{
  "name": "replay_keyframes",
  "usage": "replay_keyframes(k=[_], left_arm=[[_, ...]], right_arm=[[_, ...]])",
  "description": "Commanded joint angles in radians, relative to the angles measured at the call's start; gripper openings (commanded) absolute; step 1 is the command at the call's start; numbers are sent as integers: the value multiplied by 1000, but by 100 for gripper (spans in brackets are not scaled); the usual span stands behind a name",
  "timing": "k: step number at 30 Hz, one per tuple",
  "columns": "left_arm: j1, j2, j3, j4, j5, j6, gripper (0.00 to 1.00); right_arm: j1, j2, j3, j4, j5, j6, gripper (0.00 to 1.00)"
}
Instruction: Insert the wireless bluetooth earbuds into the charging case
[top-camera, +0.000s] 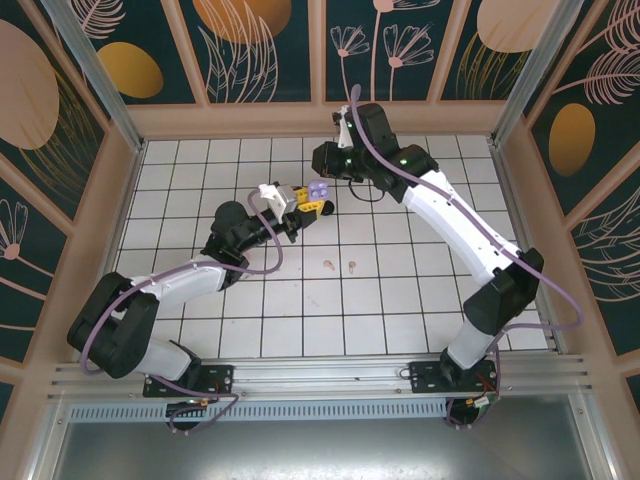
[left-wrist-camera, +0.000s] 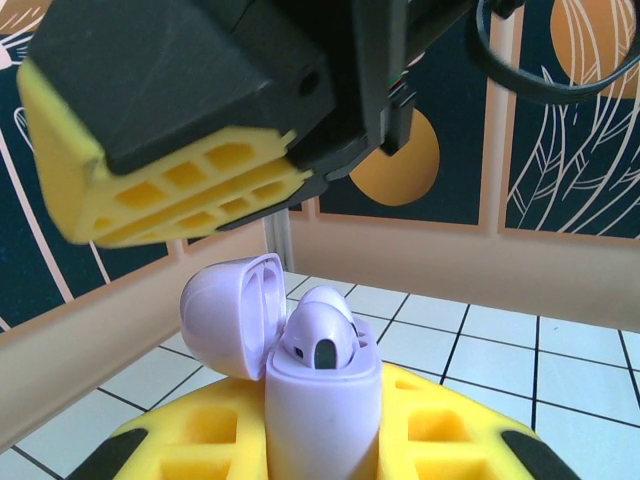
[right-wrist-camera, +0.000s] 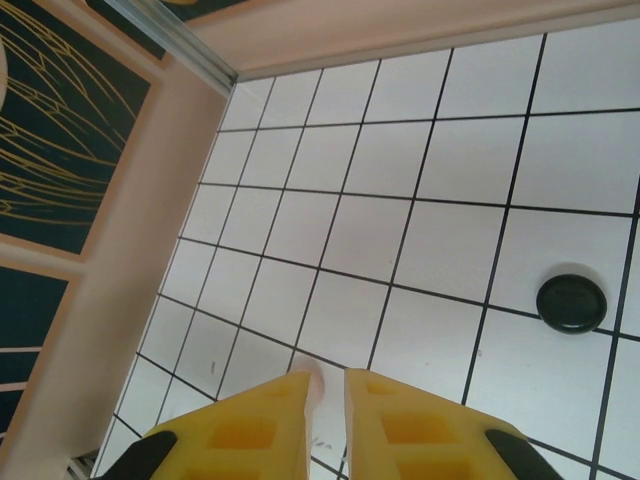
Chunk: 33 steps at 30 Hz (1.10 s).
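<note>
The left pincer (top-camera: 310, 198) is reaching to the middle of the tiled tabletop (top-camera: 400, 300) and is holding the lilac charging case (top-camera: 318, 189) above it. In the left wrist view its two yellow fingers (left-wrist-camera: 200, 440) are pressing on both sides of the case (left-wrist-camera: 320, 410), which is standing upright. The lid (left-wrist-camera: 225, 315) is standing open and leaning to the left. Two lilac earbuds are sitting in the case, with their rounded heads rising above the rim.

The right pincer (top-camera: 324, 174) is hanging just beyond the case, on its far side, and one of its yellow fingers (left-wrist-camera: 170, 190) is showing close over the open lid. In the right wrist view the pincer (right-wrist-camera: 325, 420) is almost together, with a small pale piece (right-wrist-camera: 312, 382) showing beyond the tips; I cannot tell if this is an earbud. A dark round thing (right-wrist-camera: 571, 303) is lying on a tile at the right.

Two pale pink earbuds (top-camera: 328, 265) (top-camera: 352, 266) are lying side by side on the tabletop, nearer to the arm bases than the case
</note>
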Motion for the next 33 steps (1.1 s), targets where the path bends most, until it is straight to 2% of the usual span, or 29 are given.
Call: replay_keyframes(k=[1, 7, 12, 16, 20, 24, 27, 33], left_arm=[[-2, -23, -5, -3, 10, 21, 0], [-2, -17, 7, 2, -11, 23, 0], [-2, -5, 20, 9, -35, 10, 0], [-2, 10, 23, 24, -45, -24, 0], [-2, 28, 16, 30, -94, -113, 0], [0, 51, 31, -48, -196, -207, 0], [9, 86, 68, -140, -238, -276, 0], [97, 235, 164, -255, -165, -501, 0]], right_arm=[[-7, 24, 41, -64, -48, -33, 15], [25, -32, -40, -97, -88, -54, 11], [67, -151, -180, -114, -93, -49, 6], [15, -292, -301, -55, -18, 27, 8], [-93, -418, -403, 30, 79, 123, 13], [-129, -480, -523, 103, 92, 172, 18], [-128, -487, -597, 123, 102, 189, 19], [-118, -512, -752, 196, 110, 231, 20]])
